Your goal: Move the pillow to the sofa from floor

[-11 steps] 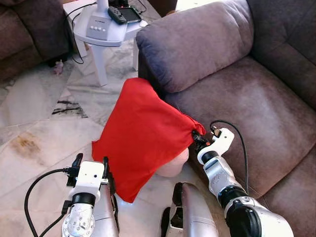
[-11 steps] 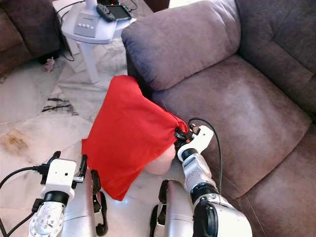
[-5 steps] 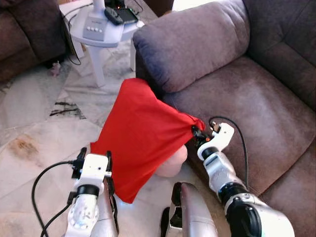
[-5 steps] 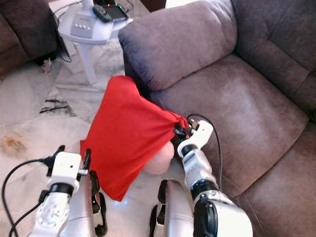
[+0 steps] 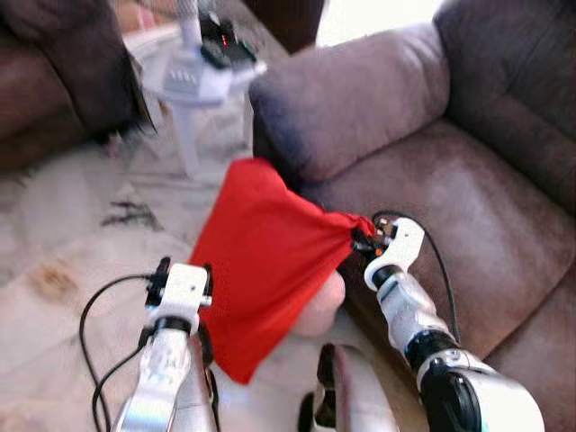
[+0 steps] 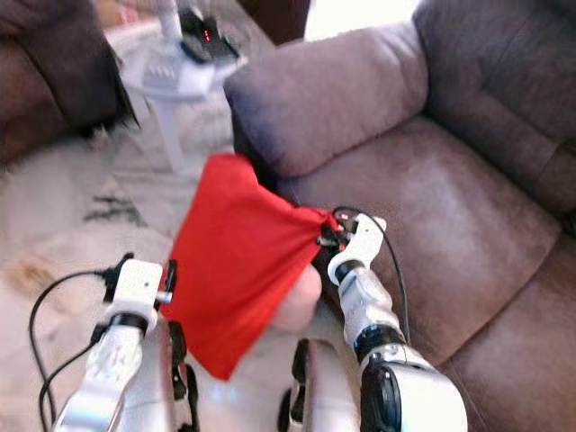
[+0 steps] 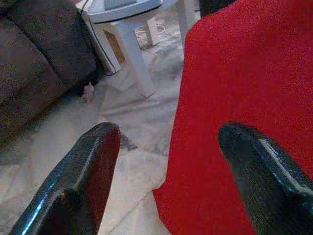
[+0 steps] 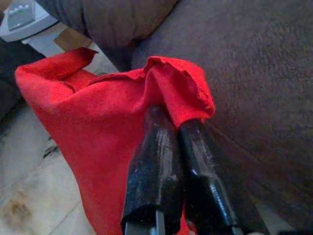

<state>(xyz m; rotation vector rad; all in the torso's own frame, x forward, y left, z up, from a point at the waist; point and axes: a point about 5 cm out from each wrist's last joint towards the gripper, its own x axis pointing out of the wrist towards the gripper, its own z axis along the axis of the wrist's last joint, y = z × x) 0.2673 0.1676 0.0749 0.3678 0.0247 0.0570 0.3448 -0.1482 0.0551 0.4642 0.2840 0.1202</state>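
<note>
pillow [image 5: 261, 261]: red matt cloth, finely napped, creasing where pinched
sofa [image 5: 468, 180]: grey-brown suede-like fabric, soft and matt
floor [image 5: 63, 234]: pale veined marble tile, smooth, shining faintly
right pincer [image 8: 168, 147]: glossy black fingers
desk [image 5: 198, 76]: white smooth plastic

A home living room: a grey-brown sofa [image 5: 468, 171] at right, marble floor [image 5: 63, 225], small white side table [image 5: 202, 85] upper left.

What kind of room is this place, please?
Probably a living room in a home. A large grey-brown sofa stands on a marble-tiled floor, a small white side table stands beside its armrest, and the right gripper holds a red pillow.
</note>
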